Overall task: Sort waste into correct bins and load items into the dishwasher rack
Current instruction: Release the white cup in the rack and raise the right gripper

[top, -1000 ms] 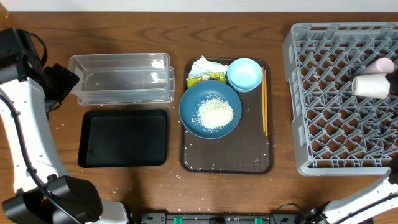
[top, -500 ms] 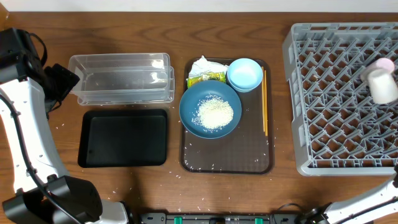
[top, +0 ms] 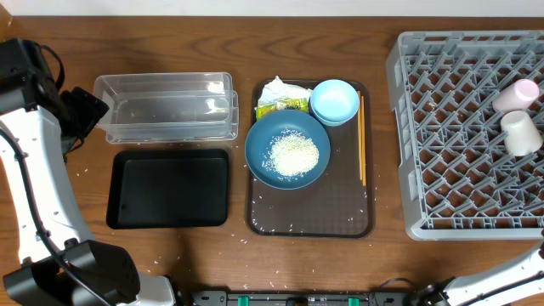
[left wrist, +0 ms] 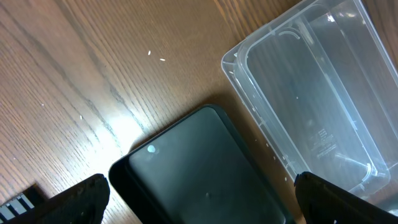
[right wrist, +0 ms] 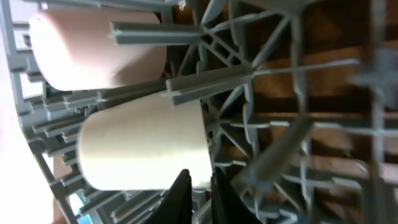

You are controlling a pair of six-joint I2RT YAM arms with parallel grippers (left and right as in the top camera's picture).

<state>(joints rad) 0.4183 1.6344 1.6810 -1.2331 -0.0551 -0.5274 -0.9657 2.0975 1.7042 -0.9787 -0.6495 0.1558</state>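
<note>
Right gripper [right wrist: 198,196] has its fingertips nearly together at one end of the white cup [right wrist: 143,146]; pinching it or free of it, I cannot tell. That cup lies on its side by the dishwasher rack's [top: 450,127] right edge, with the pink cup [right wrist: 99,50] just beside it. Left gripper [left wrist: 199,208] gapes wide and holds nothing, above the black tray [left wrist: 199,168] and the clear tub [left wrist: 311,93].

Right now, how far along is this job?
Done: pink cup and white cup lie in the rack. In hand: nothing certain; right gripper sits at the white cup, grip unclear; left gripper open above the black tray. Left: rice, napkin, wrapper need binning; dark-blue bowl, light-blue bowl, chopsticks, all on the brown tray, need racking.
</note>
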